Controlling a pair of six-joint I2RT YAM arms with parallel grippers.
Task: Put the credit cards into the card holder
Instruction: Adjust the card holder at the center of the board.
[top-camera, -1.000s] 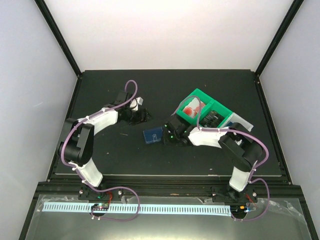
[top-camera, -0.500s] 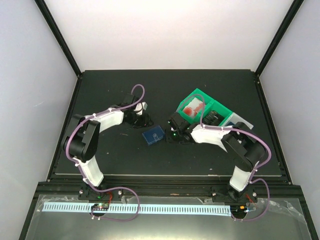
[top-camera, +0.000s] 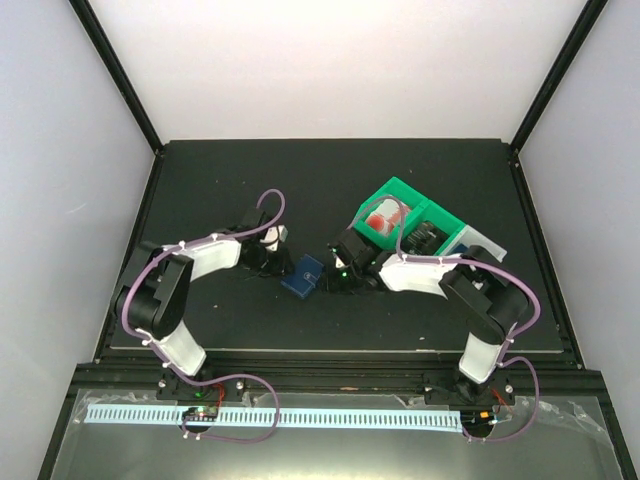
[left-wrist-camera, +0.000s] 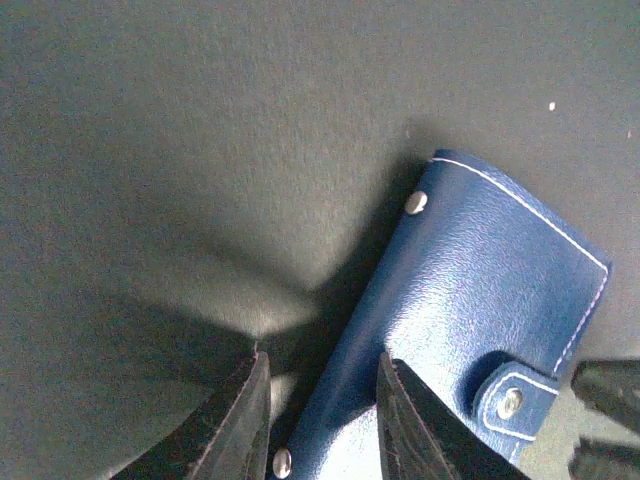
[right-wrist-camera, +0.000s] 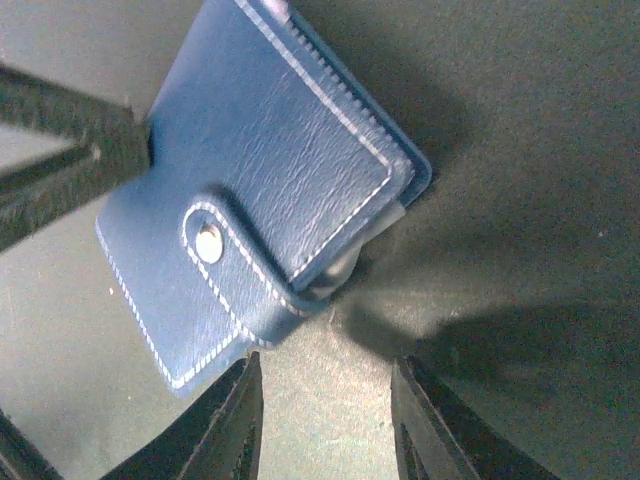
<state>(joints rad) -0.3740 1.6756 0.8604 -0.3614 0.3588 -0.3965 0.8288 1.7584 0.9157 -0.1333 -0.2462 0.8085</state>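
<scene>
Card holder (top-camera: 303, 277): folded shut at table (top-camera: 200, 190) centre, tab laid over the cover. At its 9 o'clock, left gripper (left-wrist-camera: 322, 362), jaws parted astride the studded edge, not yet pinching. At 3 o'clock, right gripper (right-wrist-camera: 325, 365), jaws apart, empty, beside the tab. Pin the left edge firmly, then lift the tab squarely to unsnap.

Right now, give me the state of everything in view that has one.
card holder, folded shut, lying flat
snap tab, wrapped over the cover, looks fastened
left gripper, jaws apart, astride one corner of the card holder, no clamp evident
right gripper, jaws apart, empty, just short of the card holder
green bin, upright, a red item in one compartment
</scene>
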